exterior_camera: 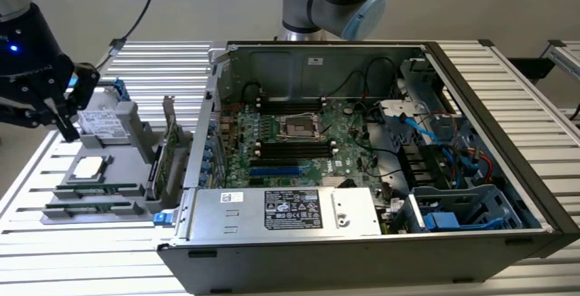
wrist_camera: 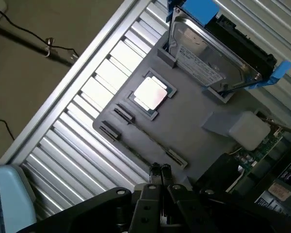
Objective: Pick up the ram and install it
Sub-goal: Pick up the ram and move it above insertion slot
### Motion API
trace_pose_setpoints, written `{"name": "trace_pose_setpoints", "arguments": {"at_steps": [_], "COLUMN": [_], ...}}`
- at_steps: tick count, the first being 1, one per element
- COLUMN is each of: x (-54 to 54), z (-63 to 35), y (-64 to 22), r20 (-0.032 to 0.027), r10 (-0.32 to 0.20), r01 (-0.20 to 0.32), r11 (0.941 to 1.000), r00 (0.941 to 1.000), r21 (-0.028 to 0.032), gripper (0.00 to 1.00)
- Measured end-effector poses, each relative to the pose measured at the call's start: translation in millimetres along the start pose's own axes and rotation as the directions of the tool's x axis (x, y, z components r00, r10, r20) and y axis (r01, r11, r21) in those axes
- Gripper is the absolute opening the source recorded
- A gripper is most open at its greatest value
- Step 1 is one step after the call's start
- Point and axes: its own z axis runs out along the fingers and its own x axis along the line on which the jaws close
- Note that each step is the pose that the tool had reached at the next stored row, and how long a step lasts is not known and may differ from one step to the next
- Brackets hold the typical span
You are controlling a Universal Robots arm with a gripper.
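gripper hangs clear over the edge of the gray tray – fingers pressed together, empty; ram thin, green, lying in it.

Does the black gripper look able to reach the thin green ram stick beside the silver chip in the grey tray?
Probably yes. The gripper hangs above the grey tray, and that ram stick sits edge-up in it with nothing covering the stick; the silver hard drive stands clear of it.
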Motion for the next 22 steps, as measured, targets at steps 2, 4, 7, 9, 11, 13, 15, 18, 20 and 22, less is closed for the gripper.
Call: {"name": "trace_pose_setpoints", "arguments": {"at_steps": [2,4,7,9,11,13,15,18,20,22], "x": [0.0,-0.1,-0.1,-0.1,-0.1,-0.2,-0.2,-0.2,-0.2,-0.3], "z": [0.4,0.7,1.2,1.6,2.1,2.5,2.9,3.5,3.9,4.4], "y": [0.0,0.0,0.0,-0.1,-0.1,-0.1,-0.1,-0.2,-0.2,-0.2], "r20": [-0.0016,-0.0033,-0.0061,-0.0081,-0.0098,-0.0119,-0.0139,-0.0171,-0.0192,-0.0215], "r10": [-0.036,-0.073,-0.128,-0.164,-0.200,-0.234,-0.270,-0.322,-0.355,-0.389], "r01": [0.036,0.073,0.128,0.164,0.200,0.234,0.270,0.322,0.355,0.390], "r11": [0.9993,0.9973,0.9918,0.9864,0.9798,0.9721,0.9627,0.9465,0.9346,0.9208], "r00": [0.9993,0.9973,0.9918,0.9864,0.9798,0.9721,0.9628,0.9465,0.9347,0.9209], "r21": [0.0021,0.0041,0.0071,0.0089,0.0107,0.0124,0.0140,0.0164,0.0177,0.0191], "gripper": [0.10,0.10,0.10,0.10,0.10,0.10,0.10,0.10,0.10,0.10]}}
